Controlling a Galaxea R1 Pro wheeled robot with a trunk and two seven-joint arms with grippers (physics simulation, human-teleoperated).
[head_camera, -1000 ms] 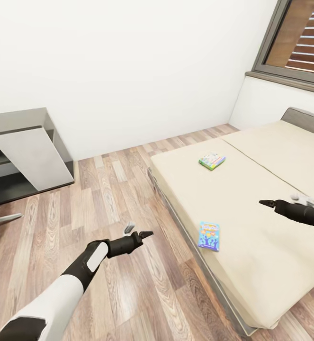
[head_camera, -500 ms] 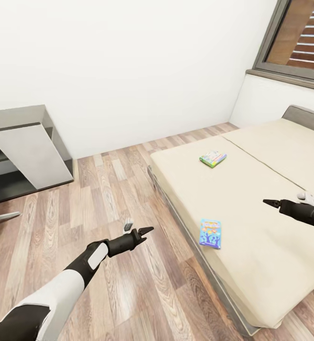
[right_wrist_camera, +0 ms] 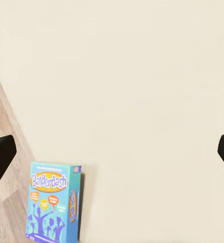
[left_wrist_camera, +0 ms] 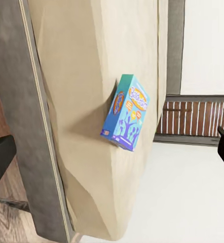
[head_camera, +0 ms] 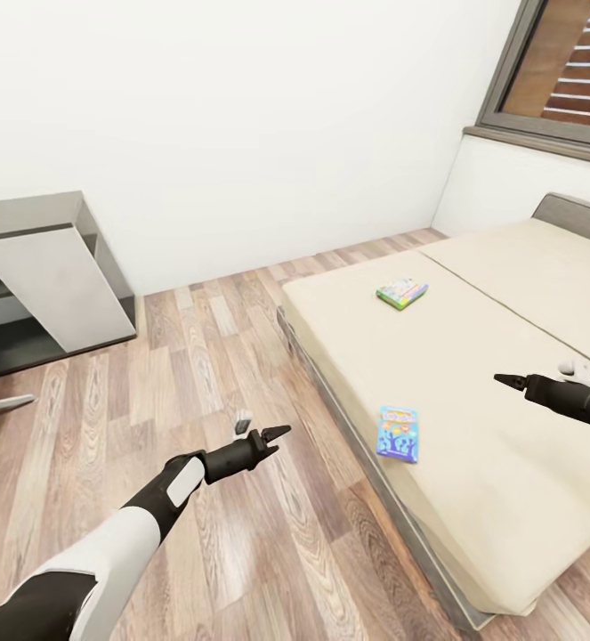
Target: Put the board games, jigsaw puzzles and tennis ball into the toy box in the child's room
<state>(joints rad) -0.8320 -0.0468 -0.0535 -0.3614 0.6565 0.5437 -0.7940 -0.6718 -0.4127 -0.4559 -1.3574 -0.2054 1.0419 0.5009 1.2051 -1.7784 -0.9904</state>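
The robot stands at the bed (head_camera: 472, 356), both arms out, about to fetch the two board games lying there — nothing is in hand yet. The blue game box (head_camera: 397, 434) lies flat near the mattress edge, the Skip-Bo box (head_camera: 401, 291) farther up. The right gripper (head_camera: 508, 381) hovers over the mattress, the left gripper (head_camera: 268, 436) over the floor; both wrist views show jaws wide apart. Next, I'd judge, the right arm must descend onto the blue box. The right forearm is cut off at the frame edge.

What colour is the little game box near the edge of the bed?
The blue box is bright blue with white lettering on an orange oval and purple cartoon figures, clearest in the right wrist view.
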